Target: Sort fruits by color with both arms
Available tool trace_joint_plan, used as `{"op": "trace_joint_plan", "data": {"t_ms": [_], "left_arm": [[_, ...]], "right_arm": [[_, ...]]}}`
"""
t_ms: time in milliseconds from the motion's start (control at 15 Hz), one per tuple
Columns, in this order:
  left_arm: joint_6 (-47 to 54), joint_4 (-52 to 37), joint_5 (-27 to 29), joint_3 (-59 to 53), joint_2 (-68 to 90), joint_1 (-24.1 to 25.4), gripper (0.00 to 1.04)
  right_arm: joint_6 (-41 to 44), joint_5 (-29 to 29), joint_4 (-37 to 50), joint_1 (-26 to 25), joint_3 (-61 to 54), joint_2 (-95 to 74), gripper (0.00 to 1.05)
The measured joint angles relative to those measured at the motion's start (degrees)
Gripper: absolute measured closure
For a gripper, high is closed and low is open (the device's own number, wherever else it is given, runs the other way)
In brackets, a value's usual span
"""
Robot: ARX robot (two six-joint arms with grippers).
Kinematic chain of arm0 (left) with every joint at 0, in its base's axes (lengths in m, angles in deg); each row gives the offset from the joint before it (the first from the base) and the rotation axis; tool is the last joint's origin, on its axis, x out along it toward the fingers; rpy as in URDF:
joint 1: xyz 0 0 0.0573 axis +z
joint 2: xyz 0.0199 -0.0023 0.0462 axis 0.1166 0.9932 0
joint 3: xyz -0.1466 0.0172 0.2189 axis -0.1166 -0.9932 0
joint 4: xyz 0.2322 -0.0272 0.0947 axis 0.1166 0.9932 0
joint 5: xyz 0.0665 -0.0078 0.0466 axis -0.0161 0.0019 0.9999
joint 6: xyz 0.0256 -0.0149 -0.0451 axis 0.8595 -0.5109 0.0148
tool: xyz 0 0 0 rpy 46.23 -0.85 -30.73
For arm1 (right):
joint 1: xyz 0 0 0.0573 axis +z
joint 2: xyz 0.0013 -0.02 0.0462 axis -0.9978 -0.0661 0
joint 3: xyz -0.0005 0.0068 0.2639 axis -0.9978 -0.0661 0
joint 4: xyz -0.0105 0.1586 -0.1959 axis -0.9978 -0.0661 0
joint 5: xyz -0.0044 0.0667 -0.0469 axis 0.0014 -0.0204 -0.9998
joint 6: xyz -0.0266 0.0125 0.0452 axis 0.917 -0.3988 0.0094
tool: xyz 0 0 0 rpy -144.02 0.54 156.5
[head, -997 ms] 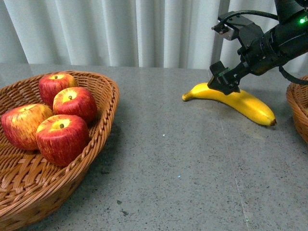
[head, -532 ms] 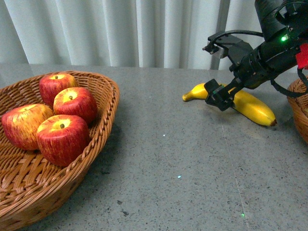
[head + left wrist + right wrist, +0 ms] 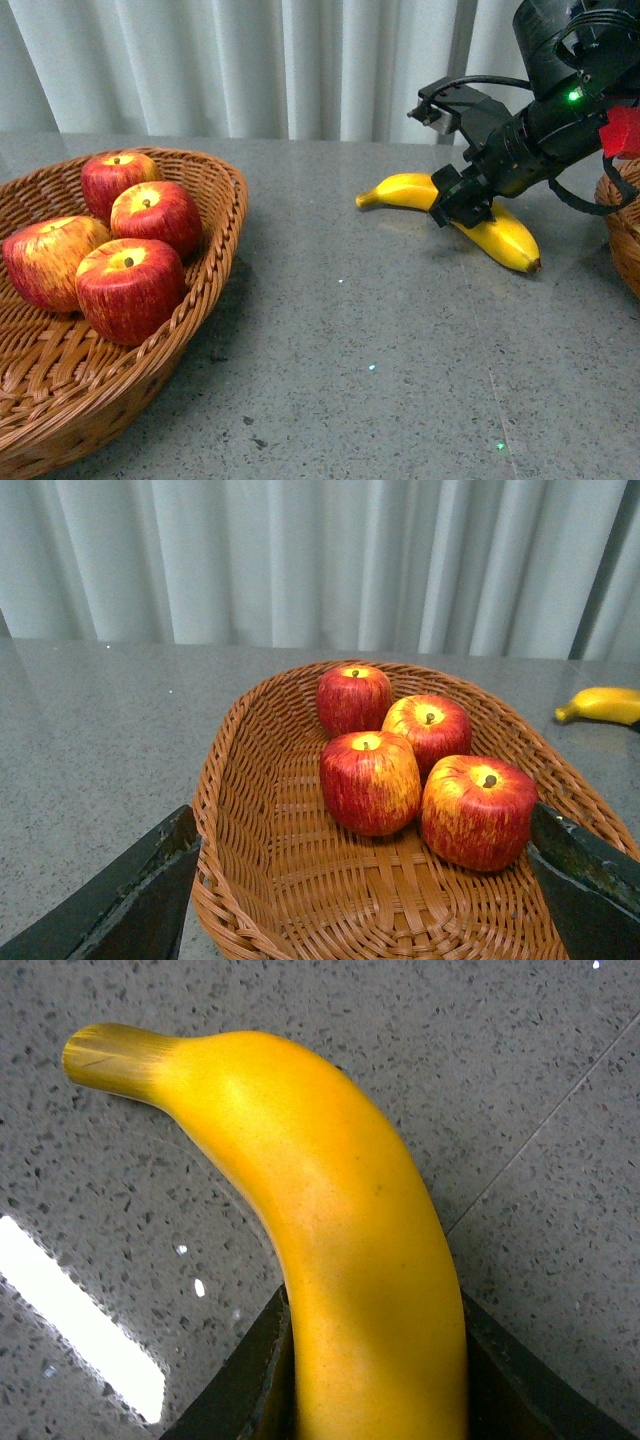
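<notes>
Banana (image 3: 490, 226) between right gripper (image 3: 458, 203) jaws, clamped mid-length

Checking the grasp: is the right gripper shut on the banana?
Yes. The right gripper is shut on the banana; a dark finger presses each side.

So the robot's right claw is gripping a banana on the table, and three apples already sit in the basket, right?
Not three: the left wrist view shows four apples in the basket. The rest holds: the right gripper is closed around the banana on the table.
</notes>
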Motion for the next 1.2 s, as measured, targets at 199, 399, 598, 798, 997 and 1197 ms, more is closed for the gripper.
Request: {"op": "trace_joint_plan", "data": {"t_ms": [199,399,598,798,997,1197], "left_arm": [[0.00,0.00,-0.02,0.00,0.00,0.00,0.07],[0.00,0.00,0.00,0.00,0.00,0.00,0.07],[0.00,0.00,0.00,0.00,0.00,0.00,0.07],[0.02,0.00,0.00,0.00,0.00,0.00,0.07],[0.02,0.00,0.00,0.00,0.00,0.00,0.07],[0.02,0.02,0.00,0.00,0.00,0.00,0.07]], "right_arm": [[-10.16,9.29,7.41,-0.94,-2.43,4.55,0.70],[-23.52,21.68,19.17,-7.58,-11.89,16.52,0.70],[-32.24,31.98,27.82,-21.44,-25.94,27.06,0.70],[-26.53,34.99,21.29,-36.70,-34.47,32.81,0.70],[-15.87,33.22,14.29,-41.40,-38.01,32.94,0.62],[-12.17,34.47,13.46,-41.64,-38.95,36.50,0.29]]}}
